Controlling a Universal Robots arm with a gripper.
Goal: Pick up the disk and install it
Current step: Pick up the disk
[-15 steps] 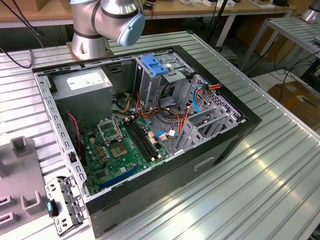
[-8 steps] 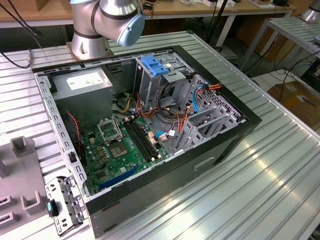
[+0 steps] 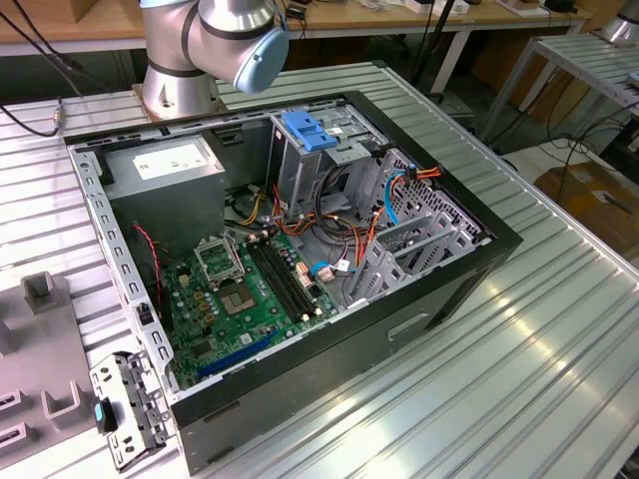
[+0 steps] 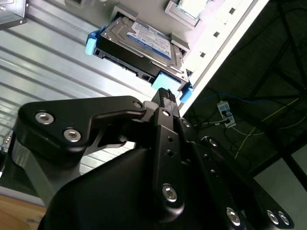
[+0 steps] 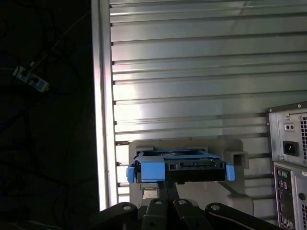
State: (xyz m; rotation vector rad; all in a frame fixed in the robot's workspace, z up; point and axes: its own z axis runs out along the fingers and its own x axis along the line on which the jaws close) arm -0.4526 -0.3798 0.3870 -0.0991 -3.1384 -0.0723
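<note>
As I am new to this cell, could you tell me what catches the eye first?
The open black computer case with green motherboard sits centrally in the exterior view. In both wrist views, the dark grey hard drive with blue rails rests in a pale holder, the black gripper close before it.

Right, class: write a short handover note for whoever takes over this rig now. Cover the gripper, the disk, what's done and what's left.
Gripper: right at the disk's blue-railed end; it grips nothing.
Disk: standing upright in a grey holder on the ribbed table, near its edge, outside the open case.
Done: nothing yet; disk not lifted.
Left: both pick-up and install.
</note>
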